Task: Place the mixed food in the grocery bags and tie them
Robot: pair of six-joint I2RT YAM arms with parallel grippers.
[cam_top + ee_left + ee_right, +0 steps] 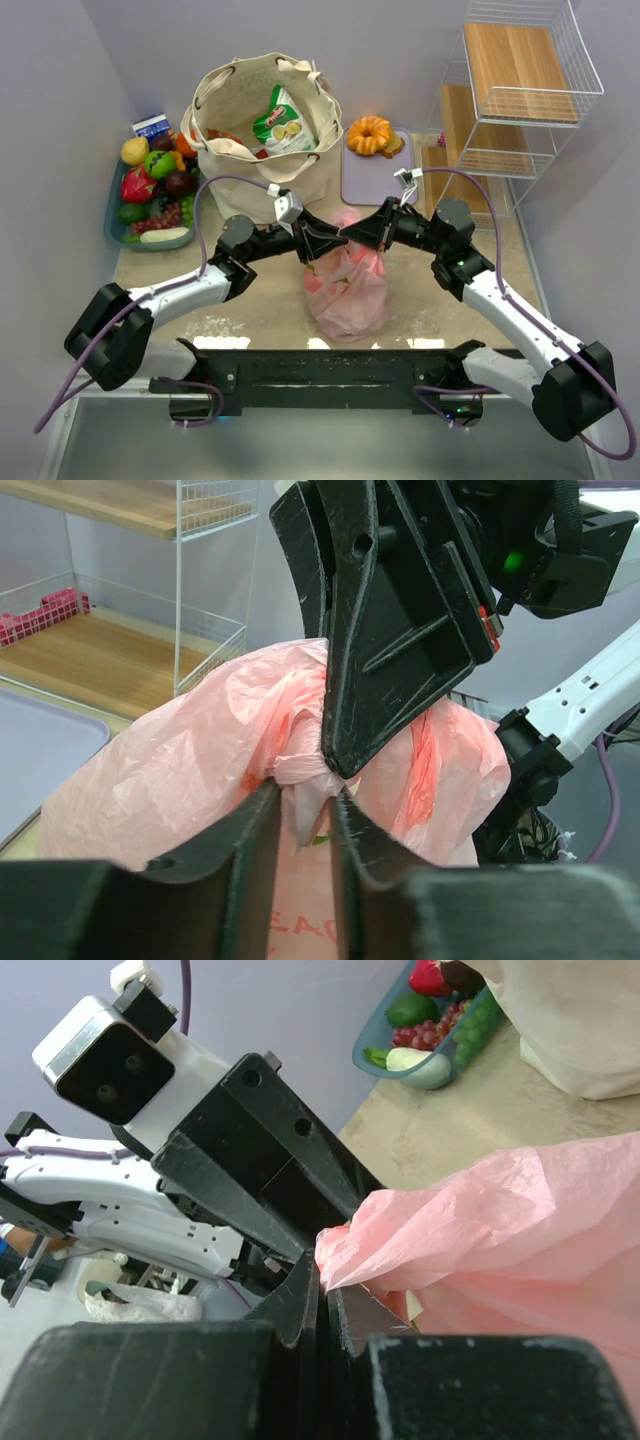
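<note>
Two pincers are seen tip to tip over a small, thin pink plastic bag (347, 295) with red markings, which is stood at the middle of the beige tabletop (250, 300), just beyond the arm bases. The left pincer (305, 802) is clenched around a twisted, whitish-pink strand at the bag's neck; the strand is seen filling the narrow gap between its two fingers. The right pincer (322, 1290) is clenched fully, with a crumpled fold of the same pink plastic pinched between its fingertips. The two pincer tips are set nose to nose, nearly touching, at the top of the bag.

A large cream canvas tote (235, 160) with loop handles is placed at the far side of the tabletop, behind and to the left of the pink bag and apart from it. A green-and-white crinkly snack packet (283, 122) is seen upright inside its open mouth. An orange ring-shaped cake (369, 134) is laid on a pale lilac tray (365, 185) just to the right of the tote. A blue dish (118, 236) of assorted fruit is set left of the tote, and a white wire rack (520, 60) with wooden shelves is stood at the far right.
</note>
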